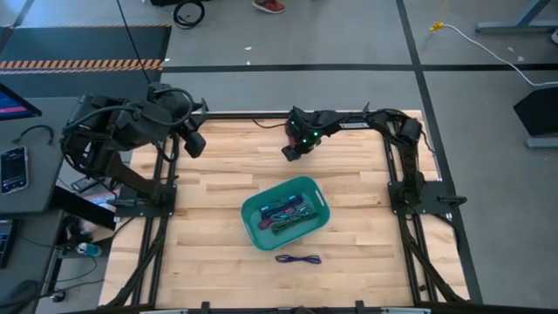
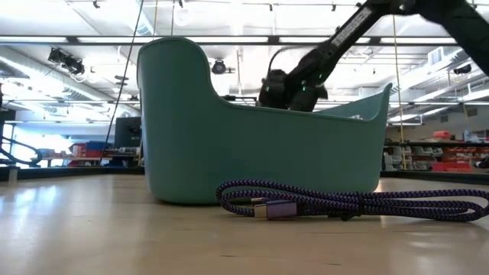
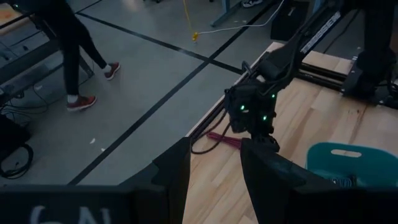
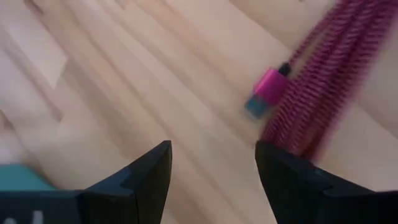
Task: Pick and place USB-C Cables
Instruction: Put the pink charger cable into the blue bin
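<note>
A teal bin (image 1: pixel 301 187) stands mid-table and holds several bundled cables (image 1: pixel 286 214). A purple cable (image 1: pixel 298 259) lies flat on the wood near the bin's near side, and is close up in the low view (image 2: pixel 344 202). A maroon cable (image 4: pixel 311 81) with a pink plug (image 4: pixel 267 87) lies on the wood by the table's far edge (image 3: pixel 225 140). My right gripper (image 4: pixel 211 168) hovers open over the table just short of the maroon cable (image 1: pixel 292 150). My left gripper (image 3: pixel 214 168) is open and waits at the far left corner (image 1: pixel 193 144).
The bin's tall walls (image 2: pixel 252 145) stand between the near edge and my right arm (image 2: pixel 306 76). Bare wood lies left and right of the bin. A person's legs (image 3: pixel 78 56) show on the floor beyond the table's far edge. A desk with a phone (image 1: pixel 13 168) stands to the left.
</note>
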